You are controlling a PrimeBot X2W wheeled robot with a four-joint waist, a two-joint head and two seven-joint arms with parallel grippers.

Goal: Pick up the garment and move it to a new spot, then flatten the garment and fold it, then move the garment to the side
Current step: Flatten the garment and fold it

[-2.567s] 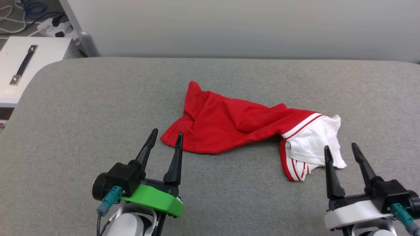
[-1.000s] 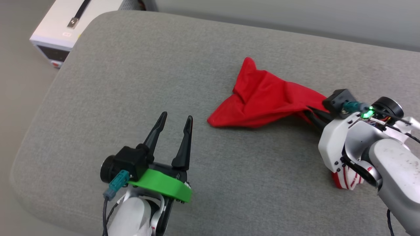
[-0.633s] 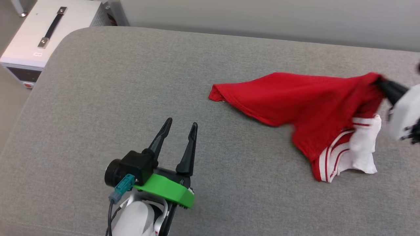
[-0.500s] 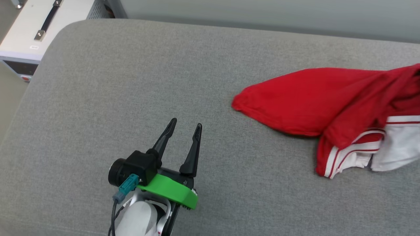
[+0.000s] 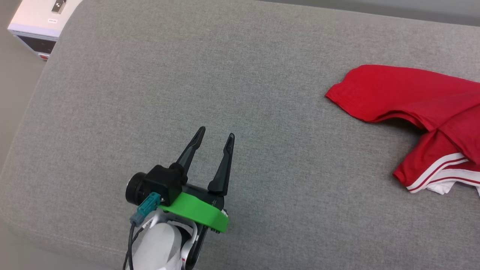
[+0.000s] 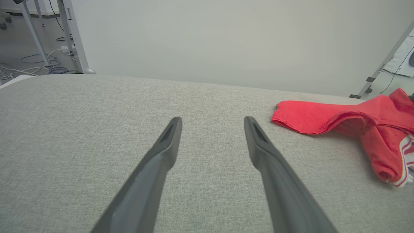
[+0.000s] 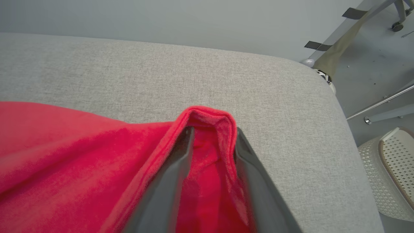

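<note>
Head view: left gripper (image 5: 216,131) hovers over the grey cushion (image 5: 187,75) with fingers wide apart, while the garment (image 5: 405,93) lies rumpled far right, soft, light and limp, likely best pinched at a hem, and in the right wrist view the right gripper (image 7: 214,130) has fingers parted, a red fold looped over their tips.

Left: bare cushion (image 5: 187,75); right: garment (image 5: 405,90) in way.

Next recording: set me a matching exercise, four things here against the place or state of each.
1 left tool
2 right tool
3 garment
4 white box

A off the grey cushion, past its far left corner
B lying toward the cushion's right
C open over bare cushion
D parted, red cloth over its tips

Pairs: 1-C, 2-D, 3-B, 4-A
</note>
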